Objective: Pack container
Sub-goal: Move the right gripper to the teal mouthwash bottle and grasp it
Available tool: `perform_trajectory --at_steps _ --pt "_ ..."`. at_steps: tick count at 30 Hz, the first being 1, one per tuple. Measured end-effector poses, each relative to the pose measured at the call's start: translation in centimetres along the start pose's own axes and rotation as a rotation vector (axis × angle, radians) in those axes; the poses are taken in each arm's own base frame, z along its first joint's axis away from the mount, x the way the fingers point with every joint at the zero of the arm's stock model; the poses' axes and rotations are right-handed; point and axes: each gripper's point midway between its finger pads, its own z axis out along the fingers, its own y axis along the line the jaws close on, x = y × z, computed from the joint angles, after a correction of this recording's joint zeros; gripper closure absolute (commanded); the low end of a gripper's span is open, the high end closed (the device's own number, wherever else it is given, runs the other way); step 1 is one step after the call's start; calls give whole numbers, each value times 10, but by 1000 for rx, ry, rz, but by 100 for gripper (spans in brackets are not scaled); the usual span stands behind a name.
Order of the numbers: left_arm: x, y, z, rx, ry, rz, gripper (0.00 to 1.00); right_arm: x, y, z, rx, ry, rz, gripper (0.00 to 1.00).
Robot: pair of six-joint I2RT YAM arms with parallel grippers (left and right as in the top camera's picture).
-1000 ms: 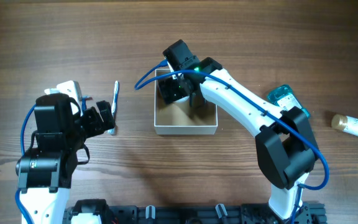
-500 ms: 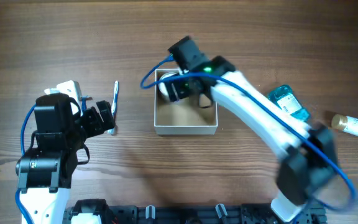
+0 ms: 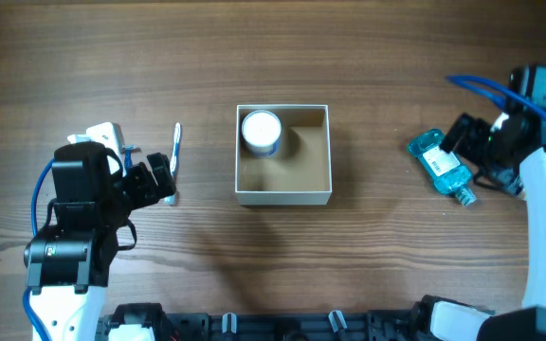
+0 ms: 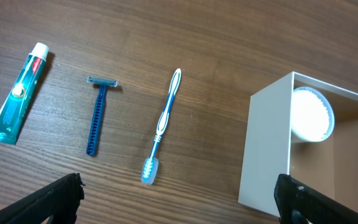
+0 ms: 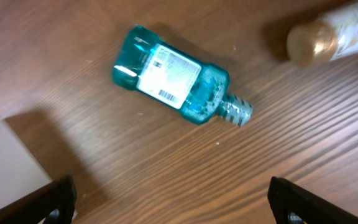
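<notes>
The container (image 3: pixel 283 197), a square white-walled box with a tan inside, stands at the table's middle. A small round white jar (image 3: pixel 261 131) sits in its back left corner. The left wrist view shows the container's wall (image 4: pixel 266 149) and the jar (image 4: pixel 311 114). My right gripper (image 3: pixel 479 157) is open and empty, beside a teal bottle (image 3: pixel 439 163) lying on the table. In the right wrist view the bottle (image 5: pixel 176 82) lies ahead of the open jaws (image 5: pixel 169 202). My left gripper (image 3: pixel 164 180) is open and empty, left of the container.
In the left wrist view (image 4: pixel 179 202) a toothpaste tube (image 4: pixel 16 93), a blue razor (image 4: pixel 98 115) and a blue-white toothbrush (image 4: pixel 164 127) lie on the wood. A gold-capped tube (image 5: pixel 328 34) lies beyond the bottle. The container's corner (image 5: pixel 8 168) shows at the right wrist view's left edge.
My right arm has left the container, with the jar now resting inside, and swung right to the teal bottle. The left arm has not moved.
</notes>
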Motion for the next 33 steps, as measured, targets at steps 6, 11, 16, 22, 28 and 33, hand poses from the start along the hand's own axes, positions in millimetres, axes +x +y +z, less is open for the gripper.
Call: perform_trajectory --at_steps 6,11,16,22,28,33 --pt "0 0 0 0 -1 0 0 25 -7 62 -59 70 122 0" --pt "0 0 0 0 -1 0 0 2 -8 68 -48 -46 -65 2" --pt "0 0 0 0 -1 0 0 5 -16 92 -3 20 -372 4" --pt "0 0 0 1 -2 0 0 25 -61 134 65 223 -331 5" --pt "0 0 0 0 -2 0 0 15 -62 149 63 196 -351 3" --pt "0 0 0 0 -2 0 0 -10 -57 153 57 92 -406 4"
